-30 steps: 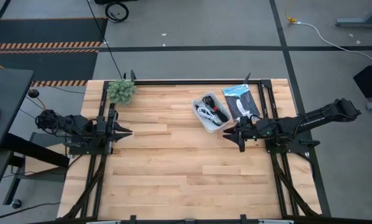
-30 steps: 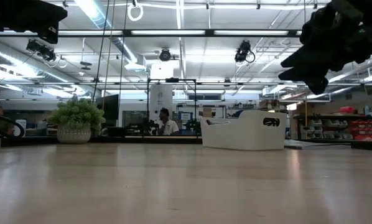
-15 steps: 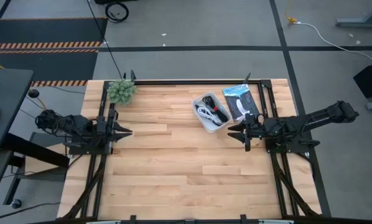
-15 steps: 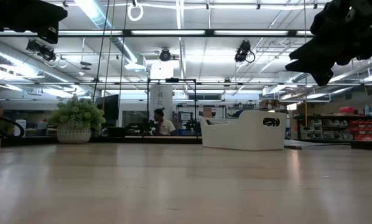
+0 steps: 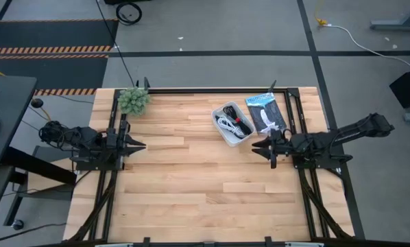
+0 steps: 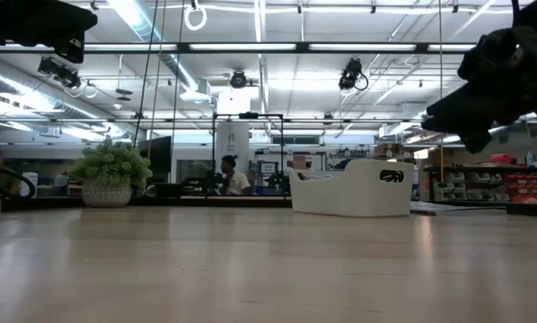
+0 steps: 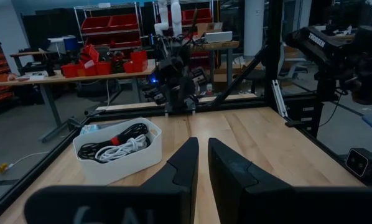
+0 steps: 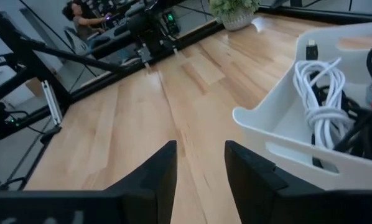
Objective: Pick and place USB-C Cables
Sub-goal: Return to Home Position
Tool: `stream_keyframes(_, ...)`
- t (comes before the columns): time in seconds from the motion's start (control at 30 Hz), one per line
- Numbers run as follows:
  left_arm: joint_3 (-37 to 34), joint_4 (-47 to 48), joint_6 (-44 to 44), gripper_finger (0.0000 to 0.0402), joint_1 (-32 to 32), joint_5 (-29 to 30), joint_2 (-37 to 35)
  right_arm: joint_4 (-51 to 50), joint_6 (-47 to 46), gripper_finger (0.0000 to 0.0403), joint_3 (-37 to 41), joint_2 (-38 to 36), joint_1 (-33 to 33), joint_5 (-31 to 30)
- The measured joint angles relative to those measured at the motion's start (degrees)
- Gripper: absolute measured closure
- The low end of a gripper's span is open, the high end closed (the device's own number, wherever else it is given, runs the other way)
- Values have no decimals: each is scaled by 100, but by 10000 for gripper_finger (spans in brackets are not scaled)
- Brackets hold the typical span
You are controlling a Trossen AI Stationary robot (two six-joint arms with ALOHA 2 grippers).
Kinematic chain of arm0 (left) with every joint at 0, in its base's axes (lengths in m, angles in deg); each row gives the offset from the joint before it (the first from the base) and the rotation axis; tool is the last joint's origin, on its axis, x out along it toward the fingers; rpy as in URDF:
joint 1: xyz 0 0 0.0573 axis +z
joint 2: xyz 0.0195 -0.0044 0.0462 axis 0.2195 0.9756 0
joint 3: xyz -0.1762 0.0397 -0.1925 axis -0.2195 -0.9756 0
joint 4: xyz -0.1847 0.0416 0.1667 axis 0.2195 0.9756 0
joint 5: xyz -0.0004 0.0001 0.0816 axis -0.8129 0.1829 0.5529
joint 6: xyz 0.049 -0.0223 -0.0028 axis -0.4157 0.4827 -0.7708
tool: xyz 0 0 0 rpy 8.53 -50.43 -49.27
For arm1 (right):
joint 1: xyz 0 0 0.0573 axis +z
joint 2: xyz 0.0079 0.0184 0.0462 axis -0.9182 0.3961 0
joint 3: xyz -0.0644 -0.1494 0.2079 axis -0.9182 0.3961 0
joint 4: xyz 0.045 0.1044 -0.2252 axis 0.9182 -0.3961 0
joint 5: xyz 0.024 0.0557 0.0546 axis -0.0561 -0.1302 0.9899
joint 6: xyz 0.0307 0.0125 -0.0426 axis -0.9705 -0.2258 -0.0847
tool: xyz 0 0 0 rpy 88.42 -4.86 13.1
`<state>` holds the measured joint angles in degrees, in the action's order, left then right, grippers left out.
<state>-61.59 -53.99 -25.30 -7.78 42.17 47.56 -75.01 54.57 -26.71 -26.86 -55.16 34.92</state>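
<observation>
The white tray [image 5: 232,124] stands right of the table's middle, toward the far edge. In it lie a white cable bundle [image 8: 316,87], a black bundle [image 7: 108,149] and a black bundle with a red tie [image 7: 114,140]. I see no light blue cable. My right gripper [image 5: 256,146] hovers open just right of the tray's near corner, pointing left, with nothing between its fingers [image 8: 200,146]. My left gripper [image 5: 142,145] waits shut at the table's left side, and its fingers [image 7: 203,144] point toward the tray.
A flat blue-and-black packet [image 5: 264,112] lies right of the tray, near the far edge. A small potted plant [image 5: 134,100] stands at the far left corner. Bare wood [image 5: 191,185] spreads between the arms and toward the near edge. A person [image 6: 234,176] sits far behind the table.
My right gripper has drawn back from the tray toward the table's right edge and come down a little. The tray and the cables in it have stayed put.
</observation>
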Motion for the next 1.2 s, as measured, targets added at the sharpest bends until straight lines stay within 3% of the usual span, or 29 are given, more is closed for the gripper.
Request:
stream_keyframes(0.4,0,0,-1,358,1,0,0,54,-96,267,133,-60,-7,-317)
stream_keyframes(0.53,0,0,0,358,1,-2,1,8,576,267,133,-59,-7,-304)
stream_keyframes(0.77,0,0,-3,358,-1,0,1,76,2608,265,133,-37,-7,-305)
stream_keyframes(1.2,0,0,-4,358,-1,0,-1,93,2732,265,133,-37,-7,-304)
